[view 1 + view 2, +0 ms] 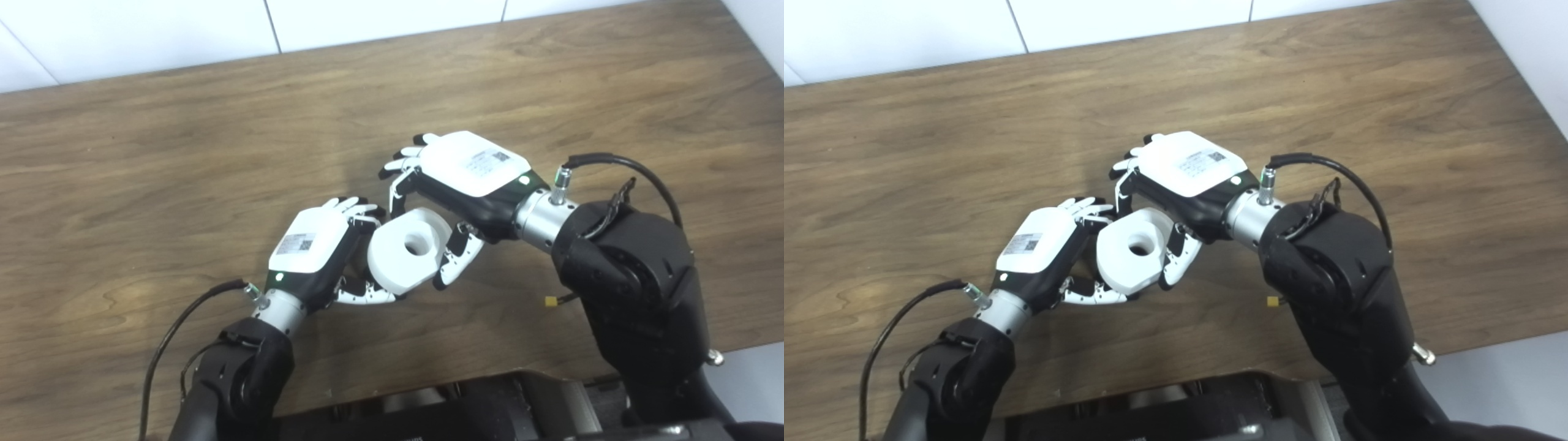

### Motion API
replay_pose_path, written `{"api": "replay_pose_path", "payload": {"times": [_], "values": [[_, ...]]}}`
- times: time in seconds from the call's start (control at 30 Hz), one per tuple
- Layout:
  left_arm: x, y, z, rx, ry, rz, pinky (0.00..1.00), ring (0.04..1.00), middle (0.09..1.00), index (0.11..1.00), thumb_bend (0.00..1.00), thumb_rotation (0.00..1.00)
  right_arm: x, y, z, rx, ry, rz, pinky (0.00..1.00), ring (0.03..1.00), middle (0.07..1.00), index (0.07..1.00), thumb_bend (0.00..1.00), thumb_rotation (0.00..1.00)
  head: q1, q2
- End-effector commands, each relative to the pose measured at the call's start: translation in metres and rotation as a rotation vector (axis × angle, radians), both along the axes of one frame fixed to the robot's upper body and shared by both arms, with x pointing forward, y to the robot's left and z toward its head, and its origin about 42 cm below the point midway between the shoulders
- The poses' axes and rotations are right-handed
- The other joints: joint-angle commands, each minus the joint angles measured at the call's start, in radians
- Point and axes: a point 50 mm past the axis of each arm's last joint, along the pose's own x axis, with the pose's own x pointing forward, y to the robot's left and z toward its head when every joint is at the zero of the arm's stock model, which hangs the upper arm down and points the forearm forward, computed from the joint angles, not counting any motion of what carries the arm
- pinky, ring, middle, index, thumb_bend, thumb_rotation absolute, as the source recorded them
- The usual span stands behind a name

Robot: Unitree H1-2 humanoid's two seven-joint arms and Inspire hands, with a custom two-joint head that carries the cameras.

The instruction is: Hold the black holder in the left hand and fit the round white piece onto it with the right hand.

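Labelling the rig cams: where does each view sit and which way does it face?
Left eye view: on the head, looking down at the wooden table; left hand and right hand meet around the round white piece, with both forearms entering from the bottom edge.
Right eye view: also on the head, set slightly to the side, facing the same way; the same hands, piece and forearms show.
Shared: the same scene, slightly offset. The black holder is not clearly visible in either.

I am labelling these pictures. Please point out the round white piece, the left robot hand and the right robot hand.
round white piece (395, 254): left eye view, flat face beside its hole.
left robot hand (309, 245): left eye view, white back cover.
right robot hand (1188, 162): right eye view, white back cover.
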Motion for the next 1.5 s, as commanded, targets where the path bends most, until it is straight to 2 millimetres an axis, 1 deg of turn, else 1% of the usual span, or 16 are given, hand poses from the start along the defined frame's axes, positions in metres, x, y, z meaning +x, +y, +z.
{"api": "replay_pose_path", "payload": {"times": [0.0, 0.3, 0.5, 0.73, 0.77, 0.8, 0.83, 1.0, 1.03, 1.1, 1.2, 1.47], "values": [[-0.0015, -0.0054, 0.0055, 0.006, -0.015, -0.035, 0.95, 0.908, 0.825, 0.488, 0.52, 0.05, 0.0010, 0.0034, 0.0046, 0.001, -0.040, 0.010, 1.00, 0.922, 0.869, 0.483, 0.53, 0.14, 0.000, 0.001], [-0.0015, -0.0063, 0.0065, -0.001, -0.009, -0.033, 0.94, 0.908, 0.826, 0.488, 0.52, 0.05, 0.0046, 0.0110, 0.0041, -0.048, -0.038, 0.031, 1.00, 0.913, 0.860, 0.486, 0.53, 0.15, -0.004, 0.003], [-0.0015, -0.0074, 0.0062, -0.002, -0.008, -0.032, 0.94, 0.910, 0.827, 0.488, 0.52, 0.05, 0.0064, 0.0115, 0.0050, -0.061, -0.043, 0.035, 0.99, 0.900, 0.849, 0.490, 0.52, 0.15, -0.003, 0.004], [-0.0013, -0.0087, 0.0053, -0.007, -0.009, -0.030, 0.94, 0.909, 0.828, 0.488, 0.52, 0.05, 0.0071, 0.0094, 0.0049, -0.076, -0.032, 0.030, 1.00, 0.911, 0.865, 0.494, 0.52, 0.16, 0.001, 0.002], [-0.0013, -0.0089, 0.0053, -0.006, -0.008, -0.030, 0.94, 0.909, 0.828, 0.488, 0.52, 0.05, 0.0071, 0.0089, 0.0045, -0.072, -0.032, 0.030, 1.00, 0.908, 0.867, 0.554, 0.70, 0.23, 0.001, 0.002], [-0.0013, -0.0090, 0.0053, -0.005, -0.008, -0.030, 0.95, 0.910, 0.828, 0.488, 0.52, 0.05, 0.0069, 0.0084, 0.0041, -0.068, -0.032, 0.029, 0.99, 0.906, 0.869, 0.598, 0.81, 0.27, 0.001, 0.002], [-0.0013, -0.0090, 0.0052, -0.004, -0.006, -0.029, 0.95, 0.911, 0.829, 0.488, 0.52, 0.05, 0.0067, 0.0080, 0.0038, -0.065, -0.033, 0.028, 0.99, 0.905, 0.871, 0.623, 0.85, 0.29, 0.001, 0.002], [-0.0010, -0.0091, 0.0049, -0.003, -0.004, -0.028, 0.95, 0.913, 0.830, 0.488, 0.52, 0.05, 0.0058, 0.0072, 0.0041, -0.059, -0.035, 0.022, 0.98, 0.917, 0.886, 0.727, 0.91, 0.33, 0.000, 0.002], [-0.0011, -0.0092, 0.0051, -0.003, -0.004, -0.029, 0.95, 0.913, 0.830, 0.488, 0.52, 0.05, 0.0055, 0.0075, 0.0047, -0.057, -0.033, 0.021, 0.98, 0.919, 0.888, 0.734, 0.92, 0.33, 0.000, 0.002], [-0.0011, -0.0093, 0.0051, -0.003, -0.003, -0.030, 0.95, 0.913, 0.828, 0.488, 0.52, 0.05, 0.0050, 0.0078, 0.0054, -0.053, -0.028, 0.018, 1.00, 0.981, 0.926, 0.784, 0.94, 0.35, 0.000, 0.000], [-0.0009, -0.0092, 0.0044, -0.005, -0.006, -0.032, 0.94, 0.911, 0.827, 0.488, 0.52, 0.05, 0.0043, 0.0097, 0.0072, -0.044, -0.036, 0.015, 1.00, 0.998, 0.951, 0.826, 0.96, 0.35, 0.001, -0.001], [-0.0010, -0.0090, 0.0038, -0.001, -0.010, -0.035, 0.94, 0.911, 0.826, 0.488, 0.52, 0.05, 0.0038, 0.0131, 0.0128, -0.029, -0.045, 0.018, 1.00, 1.000, 0.961, 0.886, 1.00, 0.35, 0.001, -0.002]]}}
